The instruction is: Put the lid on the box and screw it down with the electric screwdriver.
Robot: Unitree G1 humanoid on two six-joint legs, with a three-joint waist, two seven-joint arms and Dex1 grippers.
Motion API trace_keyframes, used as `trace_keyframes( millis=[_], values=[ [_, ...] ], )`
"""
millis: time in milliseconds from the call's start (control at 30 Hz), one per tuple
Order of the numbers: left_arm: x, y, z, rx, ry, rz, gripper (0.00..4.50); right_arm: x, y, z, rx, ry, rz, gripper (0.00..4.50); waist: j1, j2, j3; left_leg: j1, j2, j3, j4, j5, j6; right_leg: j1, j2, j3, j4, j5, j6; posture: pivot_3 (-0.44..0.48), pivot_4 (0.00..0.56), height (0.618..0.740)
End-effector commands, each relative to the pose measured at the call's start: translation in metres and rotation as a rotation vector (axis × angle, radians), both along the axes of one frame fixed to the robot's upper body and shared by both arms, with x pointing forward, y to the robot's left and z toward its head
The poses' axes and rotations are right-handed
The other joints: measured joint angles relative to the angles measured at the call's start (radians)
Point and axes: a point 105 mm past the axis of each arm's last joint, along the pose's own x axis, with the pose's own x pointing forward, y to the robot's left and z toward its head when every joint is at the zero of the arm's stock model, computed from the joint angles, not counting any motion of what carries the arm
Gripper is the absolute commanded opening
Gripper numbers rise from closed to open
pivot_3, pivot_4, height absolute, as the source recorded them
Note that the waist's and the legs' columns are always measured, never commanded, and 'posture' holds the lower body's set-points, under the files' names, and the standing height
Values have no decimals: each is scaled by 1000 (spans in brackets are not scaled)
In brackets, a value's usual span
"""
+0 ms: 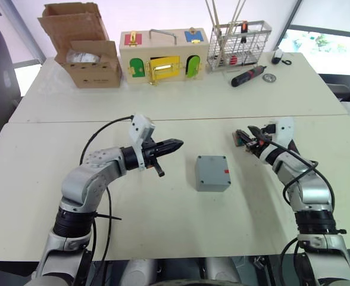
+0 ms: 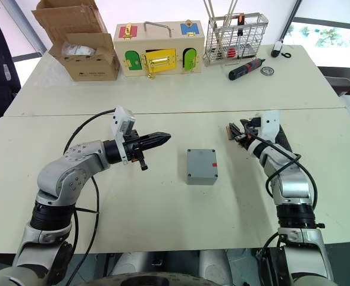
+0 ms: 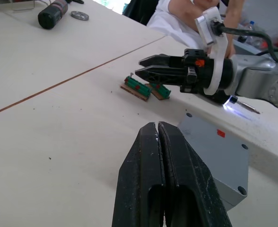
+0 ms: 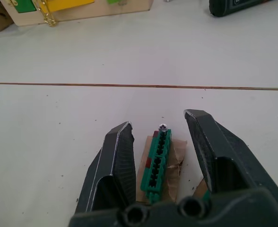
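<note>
The grey box (image 1: 212,185) stands mid-table with a small red mark at its right edge. Its flat top with corner screw holes looks like the lid (image 3: 214,151) seated on it. My left gripper (image 1: 178,144) hovers left of the box, shut and empty. Right of the box, my right gripper (image 1: 248,139) is open, its fingers (image 4: 115,156) either side of a green terminal strip (image 4: 157,163) on a brown scrap. The electric screwdriver lies by my right forearm, mostly hidden. Its lit tip (image 3: 231,101) and metal bit show in the left wrist view.
Along the far edge stand a cardboard box (image 1: 86,47), a wooden latch box (image 1: 163,56) and a wire basket (image 1: 239,44). A small black-and-red screwdriver (image 1: 248,75) and a metal washer (image 1: 269,77) lie nearby. A second green strip (image 3: 135,87) lies beside the first. A person in white (image 3: 177,19) is beyond the table.
</note>
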Motion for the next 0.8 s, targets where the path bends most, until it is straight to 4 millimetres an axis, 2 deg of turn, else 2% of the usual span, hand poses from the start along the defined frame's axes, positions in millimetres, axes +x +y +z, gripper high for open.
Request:
trace_keyframes(
  millis=[33, 467, 567, 633, 800],
  values=[
    [-3, -5, 12, -10, -62, -23, 0, 6, 2, 11, -9, -48, 5, 1915, -1, 0, 0, 0, 0, 0, 0, 0, 0, 0, 0, 0, 0, 0, 0, 0, 150, 737],
    [2, -4, 13, -1, -78, -1, 0, 13, 5, 4, -3, -33, -4, 1915, -3, 0, 0, 0, 0, 0, 0, 0, 0, 0, 0, 0, 0, 0, 0, 0, 150, 737],
    [2, -4, 13, -1, -78, 1, 0, 14, 3, 3, -3, -32, -13, 1034, -3, 0, 0, 0, 0, 0, 0, 0, 0, 0, 0, 0, 0, 0, 0, 0, 150, 737],
    [1, -4, 13, -2, -77, 2, 0, 15, 3, 4, -2, -34, -15, 27, -3, 0, 0, 0, 0, 0, 0, 0, 0, 0, 0, 0, 0, 0, 0, 0, 150, 737],
    [2, -4, 12, -4, -72, 4, 0, 15, 5, 3, 3, -36, -16, 27, -4, 0, 0, 0, 0, 0, 0, 0, 0, 0, 0, 0, 0, 0, 0, 0, 150, 737]
  ],
)
